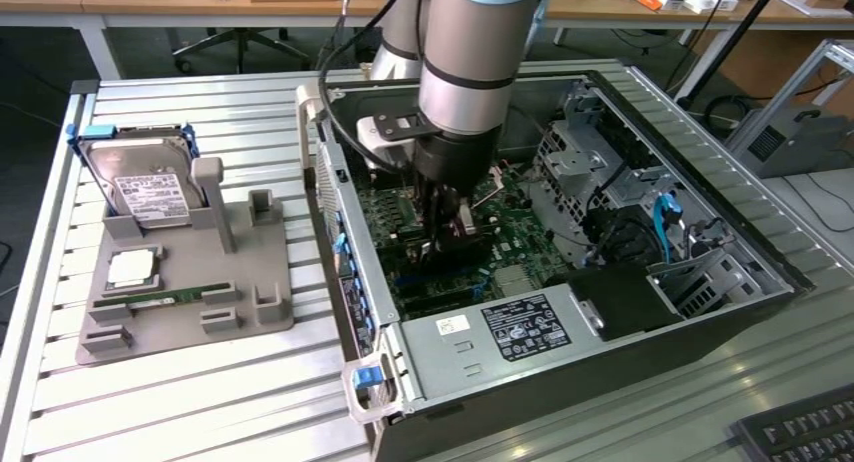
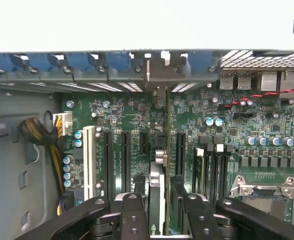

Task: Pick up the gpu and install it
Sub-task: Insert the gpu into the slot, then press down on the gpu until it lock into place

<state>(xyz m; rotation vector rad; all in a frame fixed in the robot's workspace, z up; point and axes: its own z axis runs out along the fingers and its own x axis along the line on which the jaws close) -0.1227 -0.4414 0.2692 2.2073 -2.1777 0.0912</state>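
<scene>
- Your gripper (image 2: pixel 157 200) is down inside the open computer case (image 1: pixel 747 282); its jaws stand parted, one either side of the gpu (image 2: pixel 156 195), with gaps showing, so released.
- The gpu stands on edge over a motherboard (image 2: pixel 237 125) slot, its bracket toward the rear slot covers (image 2: pixel 86 62).
- Risk: a half-seated card could tilt or pop free.
- On the exterior view's left, a grey holder (image 1: pixel 187 282) on the surface carries a hard drive (image 1: pixel 147 192), well apart.
</scene>
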